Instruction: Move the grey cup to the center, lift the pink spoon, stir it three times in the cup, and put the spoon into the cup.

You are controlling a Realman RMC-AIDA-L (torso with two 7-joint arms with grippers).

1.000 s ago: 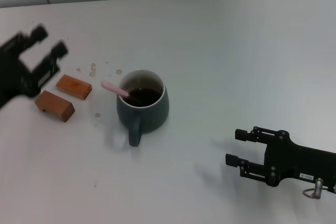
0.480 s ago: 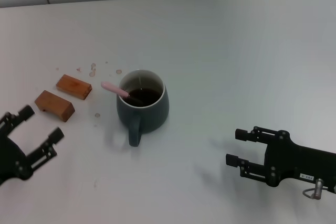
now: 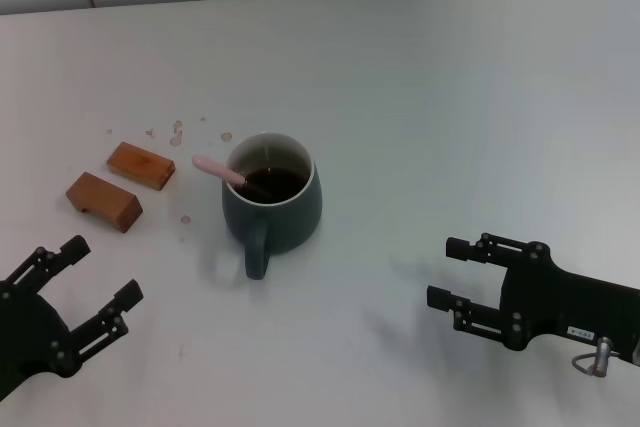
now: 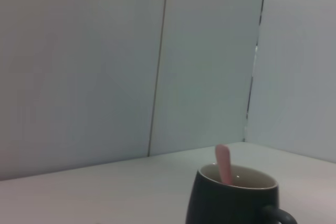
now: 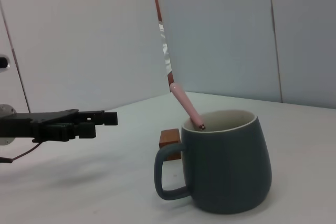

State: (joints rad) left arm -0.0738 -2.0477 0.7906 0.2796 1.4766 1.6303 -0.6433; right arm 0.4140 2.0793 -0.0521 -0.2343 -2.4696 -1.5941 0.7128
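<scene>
The grey cup [image 3: 272, 199] stands upright near the middle of the white table, handle toward me, with dark liquid inside. The pink spoon [image 3: 220, 169] leans in the cup, its handle sticking out over the rim to the left; it also shows as the pink spoon [image 5: 186, 105] in the grey cup [image 5: 223, 163] and the pink spoon [image 4: 224, 164] in the grey cup [image 4: 235, 196]. My left gripper [image 3: 85, 287] is open at the near left, well apart from the cup. My right gripper [image 3: 447, 271] is open at the near right, holding nothing.
Two brown rectangular blocks [image 3: 140, 165] [image 3: 103, 201] lie left of the cup, with small liquid spots [image 3: 178, 131] on the table [image 3: 450, 97] behind them. A tiled wall runs along the table's far edge.
My left arm has swung from beside the blocks back toward the near left edge of the table. The cup, spoon and right arm have barely moved.
</scene>
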